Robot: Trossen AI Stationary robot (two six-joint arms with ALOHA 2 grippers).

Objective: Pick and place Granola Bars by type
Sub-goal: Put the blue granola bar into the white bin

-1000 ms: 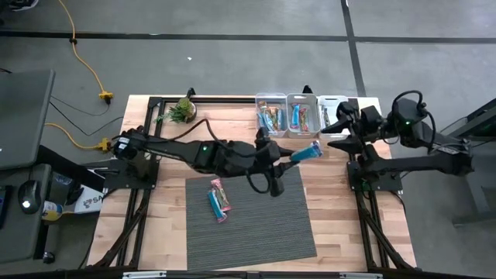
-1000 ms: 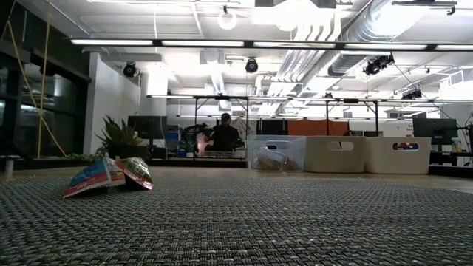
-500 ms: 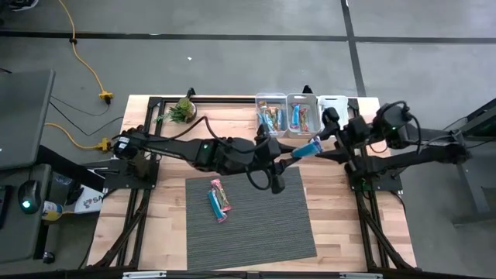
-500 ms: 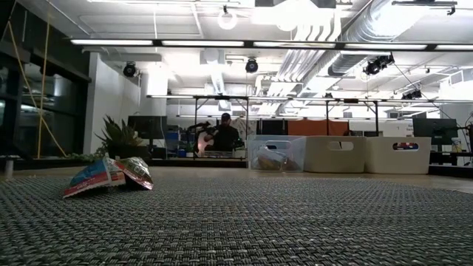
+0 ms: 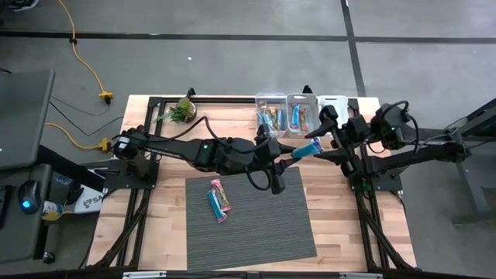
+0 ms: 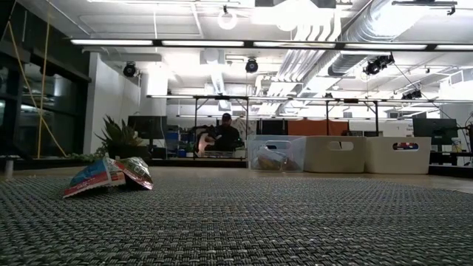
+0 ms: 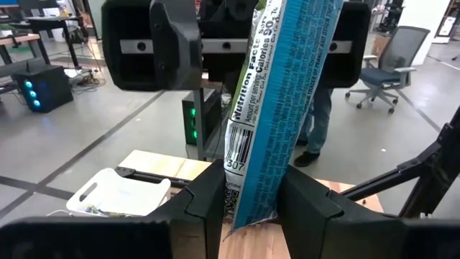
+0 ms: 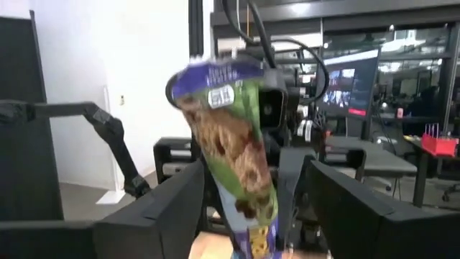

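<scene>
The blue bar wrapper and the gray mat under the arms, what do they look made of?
The blue bar wrapper, clamped in the left end effector, looks like thin glossy plastic film: printed, creased, with a crimped end. The gray mat looks like woven vinyl or fabric, matte, with fine ribbing; which one is unclear.

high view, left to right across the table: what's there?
Potted plant → two bars on the mat → left gripper holding a blue bar → right gripper, fingers open around that bar's far end. The bins along the back edge overlap these, so they are left out.
</scene>
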